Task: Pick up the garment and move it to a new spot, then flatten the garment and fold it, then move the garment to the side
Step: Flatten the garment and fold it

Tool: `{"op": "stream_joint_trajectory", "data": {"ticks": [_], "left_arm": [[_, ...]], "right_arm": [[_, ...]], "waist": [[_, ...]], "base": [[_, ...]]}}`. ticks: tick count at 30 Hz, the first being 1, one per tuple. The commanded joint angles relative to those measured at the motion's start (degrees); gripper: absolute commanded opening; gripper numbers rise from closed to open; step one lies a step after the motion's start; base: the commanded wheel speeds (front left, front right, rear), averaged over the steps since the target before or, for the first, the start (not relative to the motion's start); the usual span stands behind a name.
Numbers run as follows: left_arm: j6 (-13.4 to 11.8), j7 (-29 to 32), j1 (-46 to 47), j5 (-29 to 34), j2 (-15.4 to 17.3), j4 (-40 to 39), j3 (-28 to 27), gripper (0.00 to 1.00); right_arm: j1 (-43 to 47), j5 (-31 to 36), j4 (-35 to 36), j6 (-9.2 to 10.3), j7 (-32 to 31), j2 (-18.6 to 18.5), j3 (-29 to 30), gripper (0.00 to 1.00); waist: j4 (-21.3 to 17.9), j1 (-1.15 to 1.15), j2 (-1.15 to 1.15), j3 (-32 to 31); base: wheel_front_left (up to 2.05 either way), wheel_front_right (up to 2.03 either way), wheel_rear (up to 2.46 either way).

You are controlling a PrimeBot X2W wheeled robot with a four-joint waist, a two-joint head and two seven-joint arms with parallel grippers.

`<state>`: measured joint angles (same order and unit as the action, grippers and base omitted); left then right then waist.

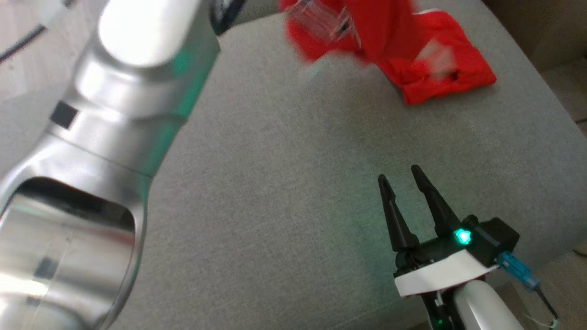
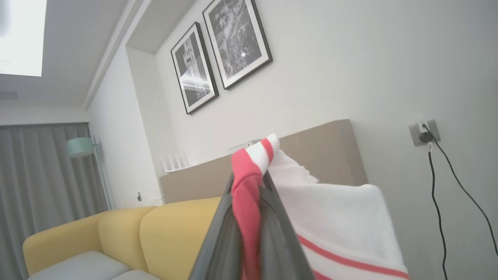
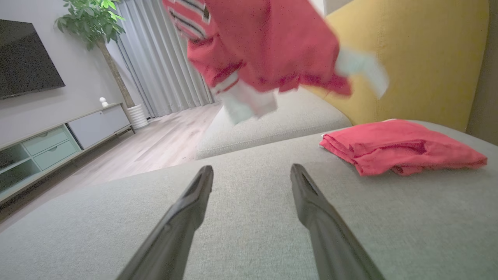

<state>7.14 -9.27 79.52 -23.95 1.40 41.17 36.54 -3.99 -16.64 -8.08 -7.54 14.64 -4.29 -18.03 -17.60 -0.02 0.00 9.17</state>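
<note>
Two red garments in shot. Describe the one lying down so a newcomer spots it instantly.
Start at the big grey sofa seat and follow it towards the yellow backrest. A folded red garment lies flat on it there. The other red garment, white-trimmed, hangs in the air from the left end effector; this one rests ungripped.

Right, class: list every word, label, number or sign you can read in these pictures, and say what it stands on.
No text can be read anywhere.
The lifted garment: blurred, stripes but no letters that can be made out.
The two framed prints: black-and-white patterns, no legible words.
The folded red cloth: no print visible.
</note>
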Motion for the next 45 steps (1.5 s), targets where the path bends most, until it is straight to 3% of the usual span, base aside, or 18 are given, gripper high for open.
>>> {"op": "stream_joint_trajectory", "data": {"ticks": [1,6,15,22,23,24,25,29,35,39,45], "left_arm": [[-0.1,-0.4,1.8,-1.3,2.1,-0.2,-2.7,0.0],[-0.7,-0.1,-7.8,-7.3,3.6,1.9,-6.6,0.0],[-2.3,-3.5,-41.3,-15.1,6.7,4.1,-9.8,0.0],[-2.9,-5.6,-52.0,-16.6,6.1,3.8,-13.2,0.03],[-2.9,-5.7,-52.7,-16.5,6.0,3.5,-13.6,0.3],[-3.1,-5.7,-53.2,-16.2,5.9,2.9,-14.1,0.95],[-3.6,-5.7,-53.8,-15.7,6.0,1.9,-14.9,1.0],[-5.6,-5.7,-55.5,-12.5,6.4,-2.5,-17.0,1.0],[-11.1,-5.7,-56.7,0.4,9.1,-13.7,-16.3,1.0],[-11.2,-4.8,-53.4,5.3,9.5,-14.9,-12.2,1.0],[-10.0,2.5,-43.9,11.4,9.3,-9.0,-6.2,1.0]], "right_arm": [[-0.3,0.2,1.8,0.05,0.4,0.3,-0.8,1.0],[0.9,0.5,2.3,0.05,0.4,-0.4,0.0,1.0],[2.6,1.1,2.9,0.05,0.4,-1.7,1.3,1.0],[2.7,1.3,3.1,0.05,0.4,-2.8,1.4,1.0],[2.7,1.3,3.0,0.05,0.4,-2.9,1.2,1.0],[2.8,1.3,3.0,0.05,0.4,-3.0,1.0,1.0],[2.7,1.3,2.9,0.05,0.4,-3.1,0.9,1.0],[2.7,1.3,2.8,0.05,0.4,-3.0,0.7,1.0],[3.0,1.1,3.0,0.05,0.4,-3.3,0.6,1.0],[2.6,1.1,3.1,0.05,0.4,-3.6,0.3,1.0],[1.4,0.9,3.0,0.05,0.4,-4.2,-0.8,1.0]], "waist": [[1.1,0.02,0.0,-1.6],[4.3,0.02,0.0,-2.5],[9.7,0.02,0.0,-0.7],[12.4,0.02,0.0,-0.2],[12.6,0.02,0.0,-0.2],[12.8,0.02,0.0,-0.2],[13.0,0.02,0.0,-0.3],[13.2,0.02,0.0,-0.5],[13.4,0.02,0.0,-0.2],[13.5,0.02,0.0,1.0],[12.9,0.02,0.0,3.4]], "base": [[0.0,0.0,0.0],[0.0,0.0,0.0],[0.0,0.0,0.0],[0.0,0.0,0.0],[0.0,0.0,0.0],[0.0,0.0,0.0],[0.0,0.0,0.0],[0.0,0.0,0.0],[0.0,0.0,0.0],[0.0,0.0,0.0],[0.0,0.0,0.0]]}}
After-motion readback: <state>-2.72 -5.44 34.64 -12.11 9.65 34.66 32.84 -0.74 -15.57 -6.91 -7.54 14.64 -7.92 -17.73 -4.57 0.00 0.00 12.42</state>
